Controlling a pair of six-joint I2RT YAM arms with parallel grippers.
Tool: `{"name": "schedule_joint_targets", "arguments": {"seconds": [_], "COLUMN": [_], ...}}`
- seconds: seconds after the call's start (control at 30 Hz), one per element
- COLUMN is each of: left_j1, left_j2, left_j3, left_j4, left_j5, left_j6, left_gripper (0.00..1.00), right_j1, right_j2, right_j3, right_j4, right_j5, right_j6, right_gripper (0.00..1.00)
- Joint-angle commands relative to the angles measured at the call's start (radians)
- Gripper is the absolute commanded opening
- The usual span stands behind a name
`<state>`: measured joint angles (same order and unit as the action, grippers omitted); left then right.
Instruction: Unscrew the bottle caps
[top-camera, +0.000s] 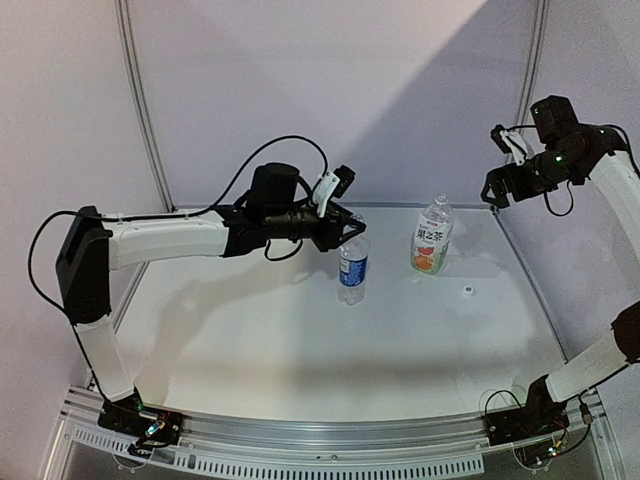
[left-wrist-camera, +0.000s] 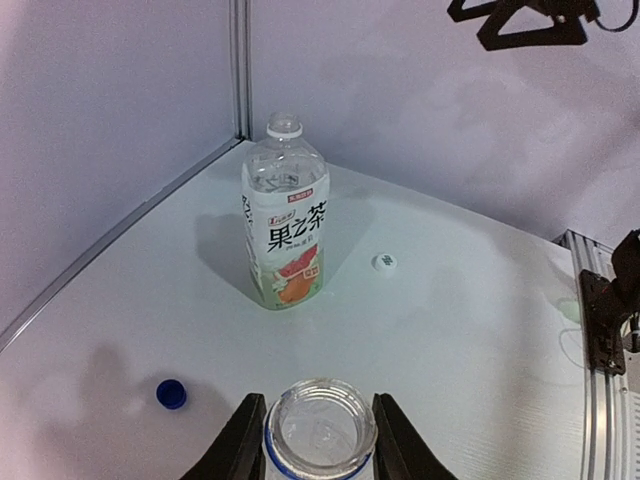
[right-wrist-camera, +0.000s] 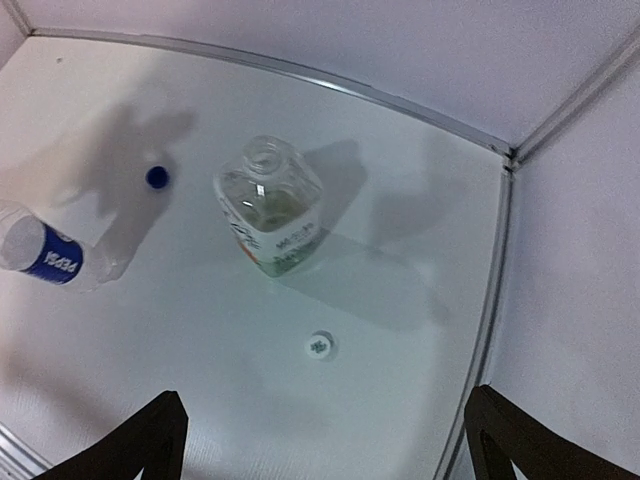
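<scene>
**Top view:** The left arm (top-camera: 170, 240) reaches across the desk (top-camera: 250, 330) to the slim bottle (top-camera: 352, 270), which stands upright near the middle with the left jaws at its top. The wider bottle (top-camera: 432, 238) stands upright to its right, apart from it and nearer the back wall. The white cap (top-camera: 467, 292) lies on the desk near the wider bottle's base, on the right-hand side. The right arm (top-camera: 600, 165) is raised by the back right corner, its jaws high above the desk.

**Left wrist view:** The camera looks straight down into the slim bottle's open, uncapped mouth. The left fingers (left-wrist-camera: 243, 440) sit against either side of the bottle, so the jaws are closed on it. The blue cap (left-wrist-camera: 171, 394) lies on the desk just to the left. Beyond, the wider bottle shows a bare neck, with the white cap lying to its right.

**Right wrist view:** The right fingers (right-wrist-camera: 150, 440) are spread wide, the jaws fully open and holding nothing. Below them the wider bottle's mouth is open. The white cap lies loose in front of it, and the blue cap lies apart, near the slim bottle.
</scene>
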<state>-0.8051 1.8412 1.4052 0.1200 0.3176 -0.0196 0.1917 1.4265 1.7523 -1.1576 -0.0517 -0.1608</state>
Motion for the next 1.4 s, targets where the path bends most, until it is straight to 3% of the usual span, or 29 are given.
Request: {"name": "schedule_joint_targets", "arguments": {"seconds": [0.0, 0.5, 0.67, 0.97, 1.2, 1.37], "left_j1": [0.006, -0.007, -0.015, -0.017, -0.019, -0.019], "left_j2": [0.023, 0.07, 0.08, 0.084, 0.085, 0.084], "left_j3": [-0.024, -0.063, -0.055, -0.05, -0.02, -0.005], "left_j4": [0.133, 0.154, 0.14, 0.106, 0.067, 0.037], "left_j5": [0.081, 0.097, 0.095, 0.098, 0.097, 0.087], "left_j6": [0.004, 0.105, 0.108, 0.113, 0.108, 0.113], "left_gripper": [0.0, 0.04, 0.2, 0.3, 0.52, 0.61], "right_j1": [-0.023, -0.023, -0.023, -0.023, -0.023, -0.023], "right_j2": [-0.045, -0.053, -0.06, -0.072, -0.072, -0.068], "right_j3": [-0.059, -0.061, -0.072, -0.08, -0.088, -0.082], "right_j4": [0.033, 0.024, 0.026, 0.026, 0.036, 0.041], "right_j5": [0.114, 0.119, 0.111, 0.107, 0.113, 0.115], "right_j6": [0.082, 0.061, 0.069, 0.07, 0.071, 0.072], "right_gripper": [0.99, 0.99, 0.99, 0.99, 0.99, 0.99]}}
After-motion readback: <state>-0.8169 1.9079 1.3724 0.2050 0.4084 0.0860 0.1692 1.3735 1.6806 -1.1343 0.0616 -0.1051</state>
